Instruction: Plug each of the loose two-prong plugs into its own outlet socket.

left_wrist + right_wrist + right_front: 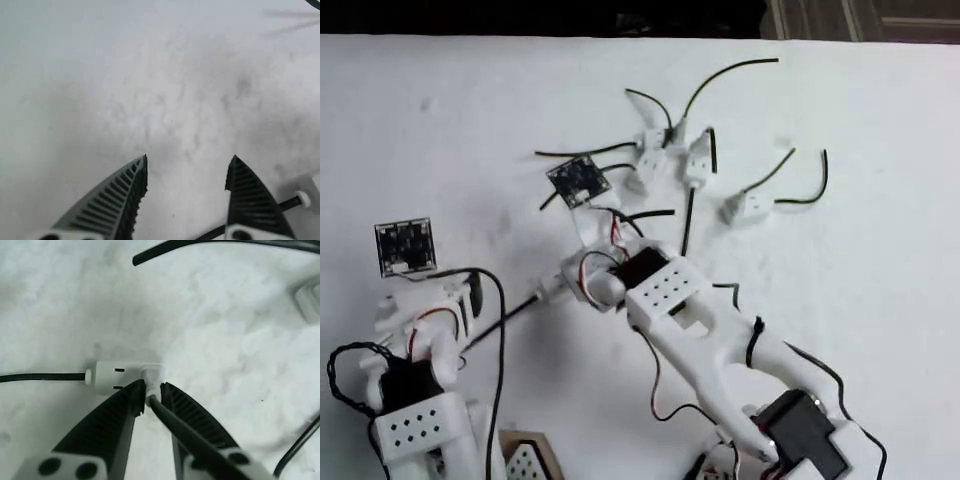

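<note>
The right claw is clenched on a plug: its two black ribbed fingers meet on the small white end piece of the plug, which sits pinched right between the tips. A separate boxy white outlet socket lies flat on the table just past the fingertips, off to one side of them, and its black cord runs straight on away from the claw. Farther out beyond the tips, a second black cord crosses the white surface, well apart from the held plug, and a white block shows at the edge, also clear of the fingers. From the high view, this claw is stretched toward the middle of the table, with at least four white connector pieces and their short black leads scattered up and to the right of it, none touching it. The left claw is released, its fingers spread wide with mostly bare table between them. It grasps nothing. Just outside one of its fingers, a thin black cord with a white tip lies on the table, passing behind that finger and into the gap between the two; whether it touches the finger cannot be told.
</note>
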